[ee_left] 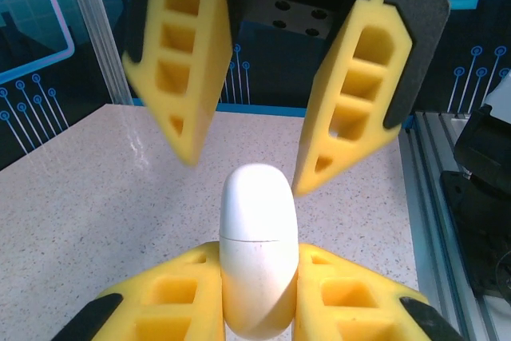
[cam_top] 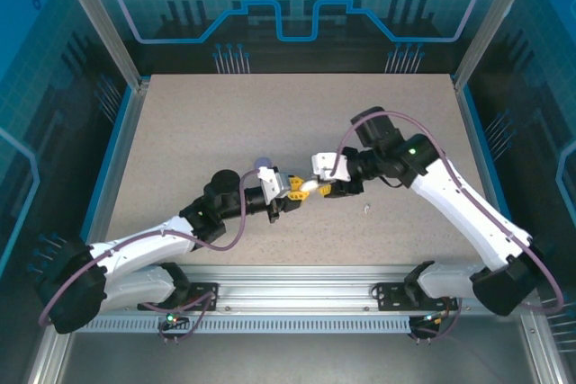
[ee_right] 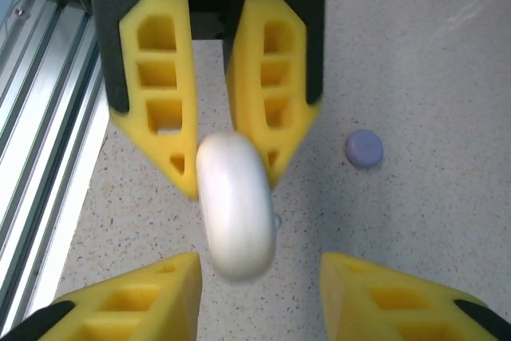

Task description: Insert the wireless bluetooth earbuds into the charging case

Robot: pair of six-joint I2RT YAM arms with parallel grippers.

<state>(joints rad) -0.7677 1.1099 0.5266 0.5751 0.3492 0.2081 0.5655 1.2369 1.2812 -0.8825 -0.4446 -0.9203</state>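
Charging case [ee_left: 257, 213], glossy white oval, clamped in left claw [ee_left: 258, 257].

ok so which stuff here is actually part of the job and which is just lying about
Job: white charging case, held by left gripper; right gripper, open; purple round case; tiny white piece, possibly an earbud.
Lying about: aluminium rail, fixed.

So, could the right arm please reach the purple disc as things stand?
Probably yes: the right gripper is open and empty, and the purple disc lies uncovered, but the left gripper holding the white case crowds the way.
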